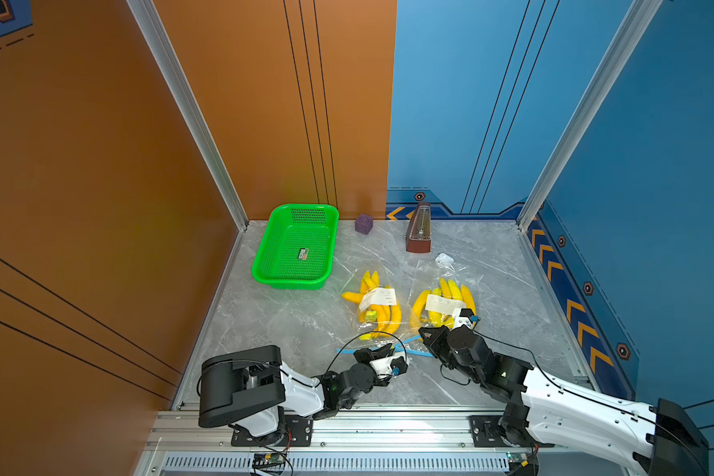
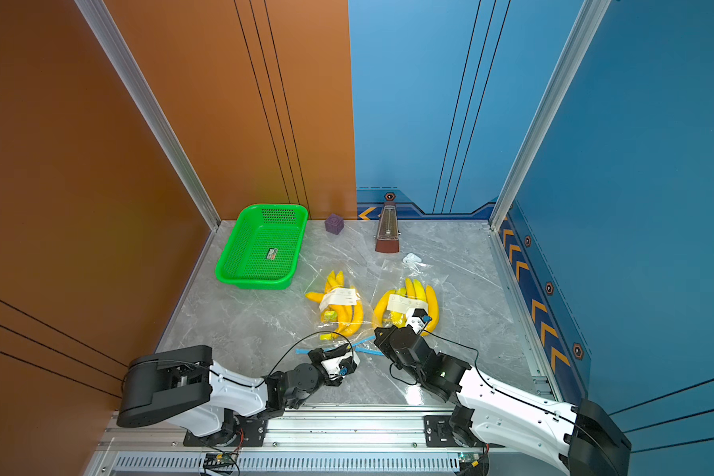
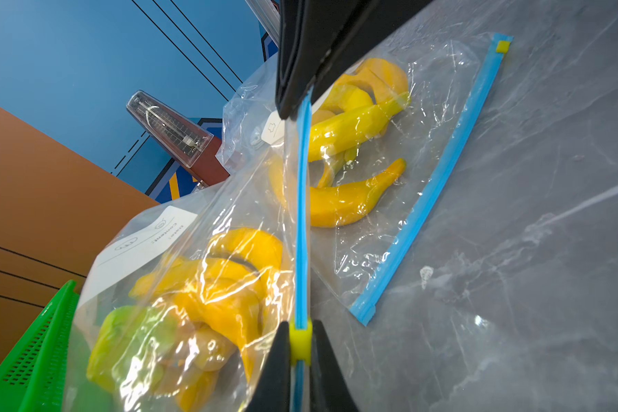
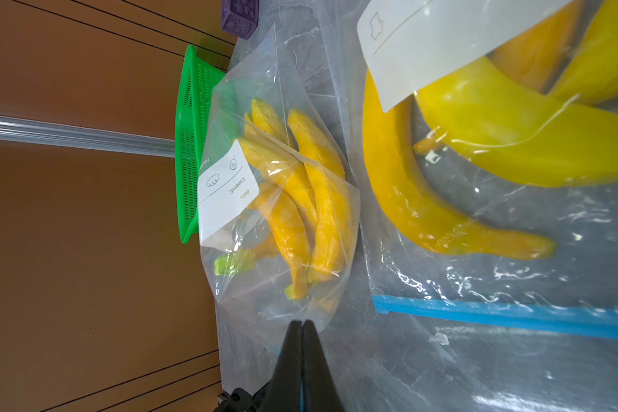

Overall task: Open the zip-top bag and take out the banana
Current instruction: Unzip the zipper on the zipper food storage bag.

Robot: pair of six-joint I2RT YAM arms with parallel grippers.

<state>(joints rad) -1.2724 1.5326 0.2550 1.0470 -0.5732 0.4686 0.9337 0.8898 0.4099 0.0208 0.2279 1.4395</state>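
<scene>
Grey marble worktop [image 1: 264, 329]; orange wall [image 1: 100, 165] left, blue wall [image 1: 470, 103] right. Left tool [image 3: 300, 333] clamped on the yellow slider [image 3: 300, 347] of the left bag [image 1: 382, 297]. Right tool [image 4: 302, 323] pinches the far end of its blue zip [image 3: 302, 214]. Bananas [image 1: 378, 315] inside, near centre. Wrists cover part of the zip in both top views.

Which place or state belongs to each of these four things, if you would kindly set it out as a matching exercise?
1 green basket
2 purple cube
3 metronome
4 left gripper

A shut on the yellow slider
B between basket and metronome
C back left, beside the orange wall
D upright before the blue wall

Pairs: 1-C, 2-B, 3-D, 4-A
</scene>
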